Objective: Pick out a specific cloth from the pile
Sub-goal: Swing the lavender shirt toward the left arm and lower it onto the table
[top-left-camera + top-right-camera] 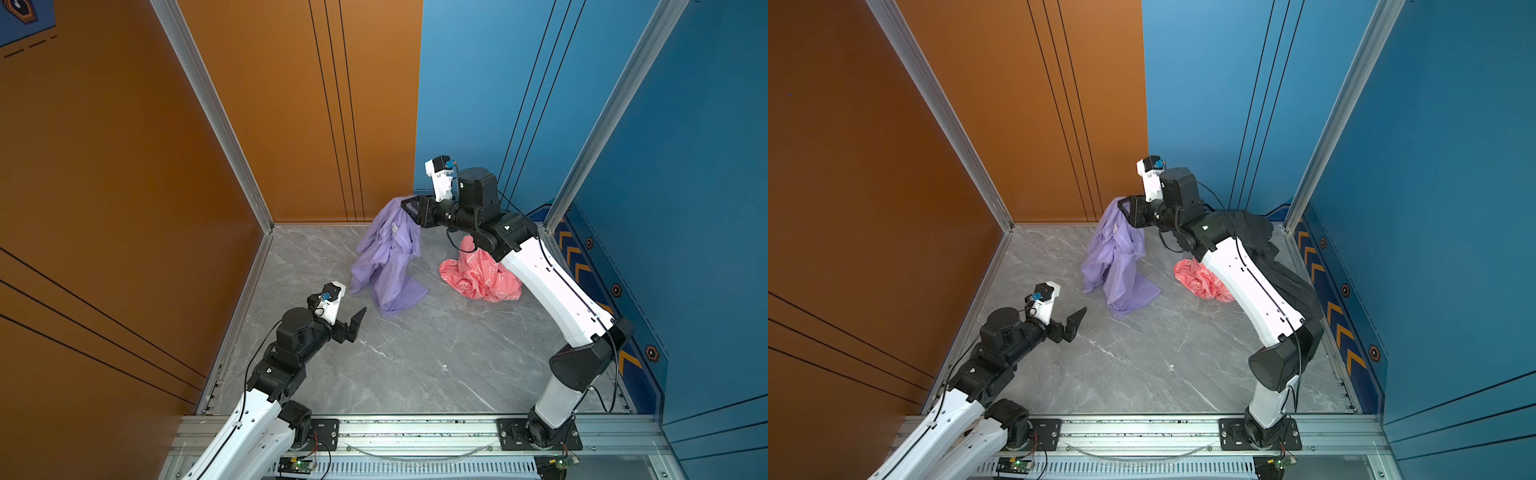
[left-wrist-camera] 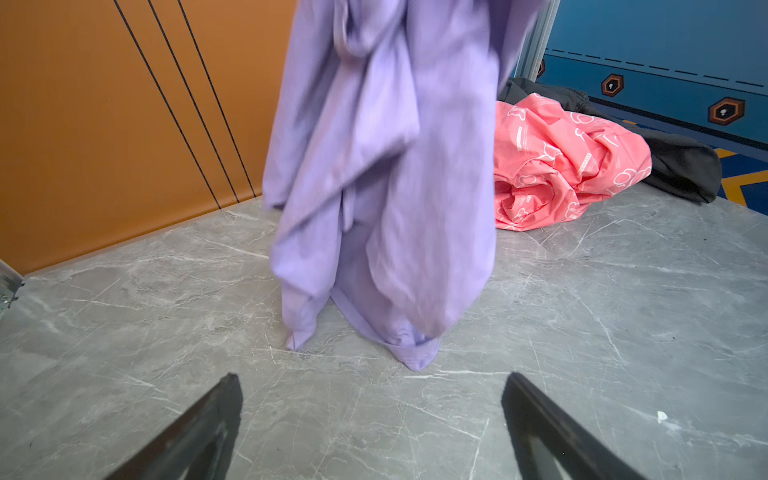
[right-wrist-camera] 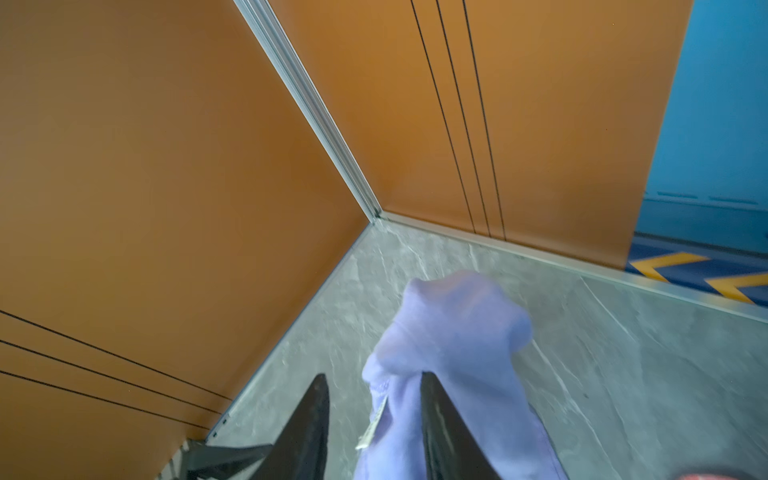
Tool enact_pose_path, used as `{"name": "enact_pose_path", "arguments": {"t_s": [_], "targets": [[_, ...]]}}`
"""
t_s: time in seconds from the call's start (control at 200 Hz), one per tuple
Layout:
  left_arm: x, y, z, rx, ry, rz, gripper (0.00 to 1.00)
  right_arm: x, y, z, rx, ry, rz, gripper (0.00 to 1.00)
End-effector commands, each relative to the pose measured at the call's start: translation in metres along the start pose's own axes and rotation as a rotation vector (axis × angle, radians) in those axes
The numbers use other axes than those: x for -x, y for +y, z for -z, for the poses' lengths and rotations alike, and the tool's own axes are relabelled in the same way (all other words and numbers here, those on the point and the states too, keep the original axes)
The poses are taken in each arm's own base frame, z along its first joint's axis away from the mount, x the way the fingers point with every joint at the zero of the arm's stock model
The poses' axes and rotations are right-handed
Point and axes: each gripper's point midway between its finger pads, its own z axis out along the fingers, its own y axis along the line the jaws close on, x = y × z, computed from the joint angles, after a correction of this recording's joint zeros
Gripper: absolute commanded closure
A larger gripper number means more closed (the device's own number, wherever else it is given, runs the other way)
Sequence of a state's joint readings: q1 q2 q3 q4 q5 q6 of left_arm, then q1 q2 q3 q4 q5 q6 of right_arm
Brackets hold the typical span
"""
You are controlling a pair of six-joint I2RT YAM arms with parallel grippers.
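Observation:
The lavender cloth [image 1: 388,257] [image 1: 1117,266] hangs in long folds at the back of the table, its lower end resting on the marble top. My right gripper [image 1: 405,205] [image 1: 1121,203] is at its upper end. In the right wrist view the jaws of this gripper [image 3: 372,376] stand apart, and the cloth [image 3: 453,332] is draped over one finger. The rest of the pile lies to the right: a coral-pink cloth [image 1: 478,274] [image 2: 561,166] and a dark grey one [image 1: 1266,241] [image 2: 673,162]. My left gripper [image 1: 353,328] [image 2: 372,376] is open and empty, just short of the cloth's [image 2: 382,166] hem.
Orange walls [image 1: 124,187] close the left and back left, blue walls [image 1: 685,166] the back right and right. An aluminium rail [image 1: 415,432] runs along the front edge. The grey marble tabletop [image 1: 415,361] lies bare between the two arms.

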State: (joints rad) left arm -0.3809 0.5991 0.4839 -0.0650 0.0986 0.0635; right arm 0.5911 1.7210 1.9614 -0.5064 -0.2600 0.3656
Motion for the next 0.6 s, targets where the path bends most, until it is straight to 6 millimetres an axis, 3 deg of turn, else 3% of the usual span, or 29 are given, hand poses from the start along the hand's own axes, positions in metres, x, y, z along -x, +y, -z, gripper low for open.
{"name": "enact_pose_path", "arguments": {"t_s": [0.0,0.15,0.285,0.596], "targets": [[-0.006,0.002,0.001,0.021,0.011,-0.014,0.02,-0.025,-0.023,0.03,-0.132,0.055,0.12,0.4],[-0.005,0.001,0.0,0.016,0.01,-0.011,0.02,-0.047,-0.044,0.057,-0.231,0.078,0.181,0.24],[-0.004,0.003,-0.007,0.027,0.036,0.044,0.02,-0.056,-0.052,0.08,-0.269,0.071,0.206,0.19],[0.009,-0.016,-0.064,0.025,0.177,0.175,0.02,-0.068,-0.067,0.111,-0.342,0.057,0.24,0.07]]}}
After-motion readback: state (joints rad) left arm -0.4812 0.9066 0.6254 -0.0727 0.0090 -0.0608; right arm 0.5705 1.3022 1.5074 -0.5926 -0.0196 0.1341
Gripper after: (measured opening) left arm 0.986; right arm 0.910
